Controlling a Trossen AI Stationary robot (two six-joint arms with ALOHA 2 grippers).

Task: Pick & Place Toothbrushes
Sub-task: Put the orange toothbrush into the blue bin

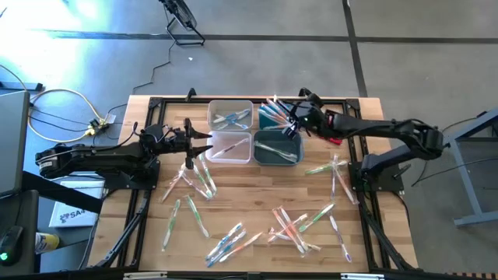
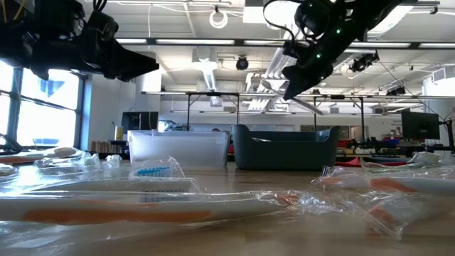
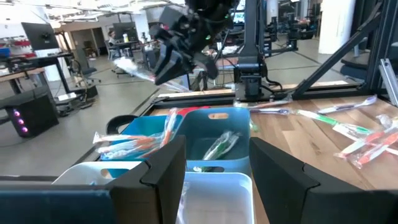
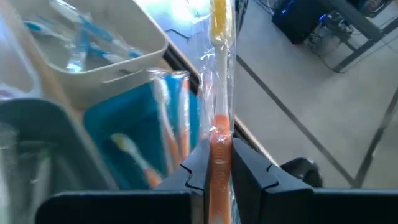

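Four bins stand together at the table's far middle: a clear one point(image 1: 229, 115) with blue toothbrushes, a blue one point(image 1: 270, 117) with orange toothbrushes, a white one point(image 1: 230, 148) and a dark teal one point(image 1: 278, 148) with a green toothbrush point(image 3: 219, 147). My right gripper point(image 1: 291, 123) hangs over the blue bin point(image 4: 134, 134), shut on an orange toothbrush point(image 4: 219, 74) in a clear wrapper. My left gripper point(image 1: 204, 145) stands open and level beside the white bin point(image 3: 214, 193), holding nothing. My right gripper pinches the wrapped toothbrush's orange handle point(image 4: 219, 146) between its two fingers. The brush runs across the fingers and sticks out to one side, its yellow head point(image 4: 219, 18) farthest out. It is lifted clear above the blue bin, slanting upward toward its head.
Many wrapped toothbrushes lie loose on the near half of the table, in groups at the left point(image 1: 191, 183), the middle point(image 1: 296, 225) and the right point(image 1: 334, 167). A small red piece point(image 1: 334, 141) lies under my right arm. Cables and a laptop sit off the table's left edge.
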